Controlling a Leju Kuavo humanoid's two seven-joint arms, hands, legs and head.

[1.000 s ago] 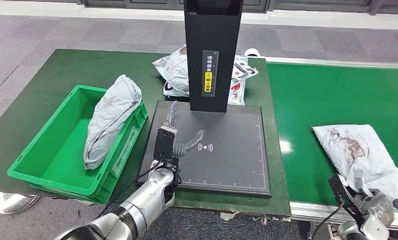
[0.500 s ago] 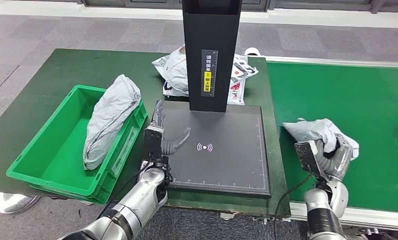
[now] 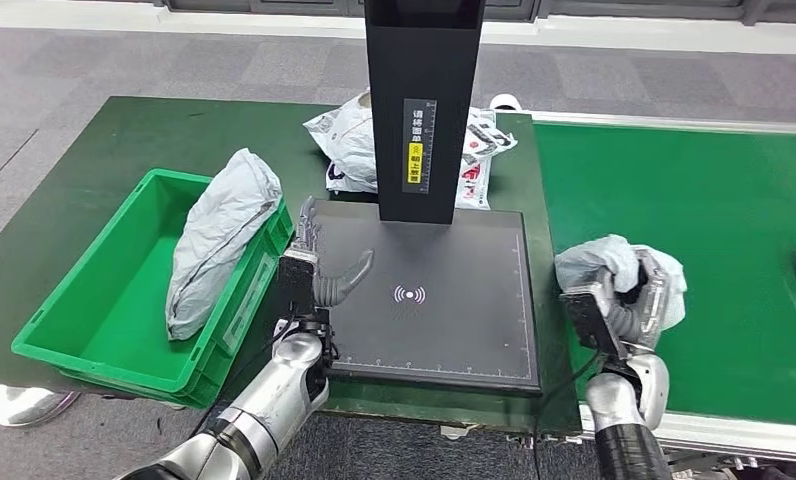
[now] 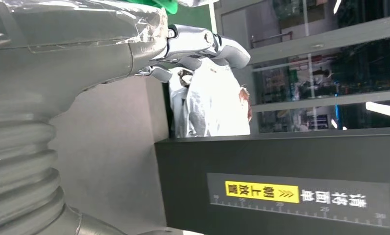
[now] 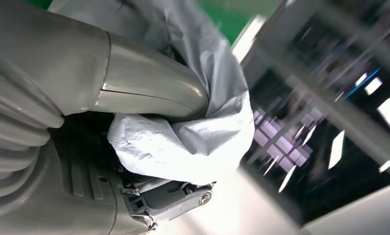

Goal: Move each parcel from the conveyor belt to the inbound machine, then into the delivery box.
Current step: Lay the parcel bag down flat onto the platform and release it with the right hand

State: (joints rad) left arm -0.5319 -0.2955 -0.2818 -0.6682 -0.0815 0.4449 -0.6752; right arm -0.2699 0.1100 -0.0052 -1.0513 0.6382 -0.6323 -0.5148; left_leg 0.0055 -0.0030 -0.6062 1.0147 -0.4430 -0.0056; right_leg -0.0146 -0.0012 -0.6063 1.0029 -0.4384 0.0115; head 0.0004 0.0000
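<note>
Conveyor belt [image 3: 714, 210] runs along the right; black inbound machine [image 3: 444, 310] sits center, green delivery box [image 3: 84, 330] on the left with one grey bagged parcel [image 3: 219, 235] leaning inside. Right hand [image 3: 624, 305] grasps a crumpled grey parcel [image 3: 604, 262] at the belt's near edge, beside the machine. Left hand [image 3: 314, 270] hovers over the machine's left edge, fingers spread, holding nothing.

Head view high, forward-down over black scanner column [image 3: 424, 100]; wrist views close, turned; column [image 4: 281, 186] shared.
</note>
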